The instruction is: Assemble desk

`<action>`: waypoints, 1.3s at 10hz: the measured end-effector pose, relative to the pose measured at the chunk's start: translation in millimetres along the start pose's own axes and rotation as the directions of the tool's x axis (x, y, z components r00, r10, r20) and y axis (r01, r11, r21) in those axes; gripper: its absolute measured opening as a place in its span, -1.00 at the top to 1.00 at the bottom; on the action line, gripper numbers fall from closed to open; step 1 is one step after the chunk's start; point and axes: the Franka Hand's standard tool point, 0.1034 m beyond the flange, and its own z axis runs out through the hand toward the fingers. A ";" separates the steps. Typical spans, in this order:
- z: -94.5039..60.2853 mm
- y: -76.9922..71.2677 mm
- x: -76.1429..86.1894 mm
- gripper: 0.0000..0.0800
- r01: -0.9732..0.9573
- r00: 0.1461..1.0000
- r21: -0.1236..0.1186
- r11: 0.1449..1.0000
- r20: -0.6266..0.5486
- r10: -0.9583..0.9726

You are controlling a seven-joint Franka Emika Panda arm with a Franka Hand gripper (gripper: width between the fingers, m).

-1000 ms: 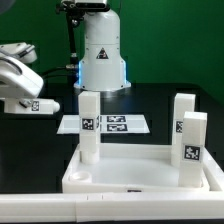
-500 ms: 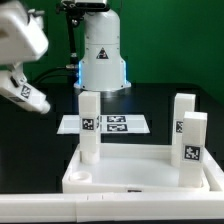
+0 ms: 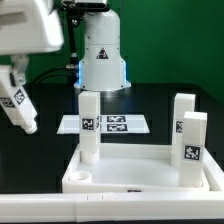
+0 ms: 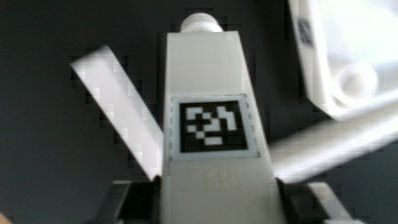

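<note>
The white desk tabletop (image 3: 140,172) lies upside down at the front of the table, with three tagged legs standing in its corner sockets: one at the exterior view's left (image 3: 89,127) and two at its right (image 3: 192,148). My gripper (image 3: 18,98) hangs at the exterior view's left, above the table, shut on the fourth leg (image 3: 21,108), which tilts down with its tag showing. In the wrist view the held leg (image 4: 215,120) fills the middle between my fingers (image 4: 128,203), and a corner of the tabletop (image 4: 352,60) shows beside it.
The marker board (image 3: 115,125) lies flat behind the tabletop. The robot's white base (image 3: 101,55) stands at the back. The near left corner socket (image 3: 80,178) of the tabletop holds no leg.
My gripper has swung the held leg from lying level, high at the left, toward upright. The tabletop and its three legs have not moved.
</note>
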 end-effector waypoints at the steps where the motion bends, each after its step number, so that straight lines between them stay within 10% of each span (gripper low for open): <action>1: -8.1 -37.7 3.9 0.29 0.036 0.996 0.003 0.999 -0.079 -0.036; 3: -10.8 -83.5 -0.3 0.29 0.058 0.958 0.000 0.998 -0.283 -0.056; 7: -5.5 -81.5 -1.4 0.29 0.070 0.921 -0.026 0.997 -0.383 -0.075; 10: 19.5 -117.6 8.9 0.29 0.072 0.921 -0.026 0.997 -0.382 -0.076; 13: 26.6 -118.9 7.1 0.29 0.084 0.916 -0.040 0.996 -0.391 -0.093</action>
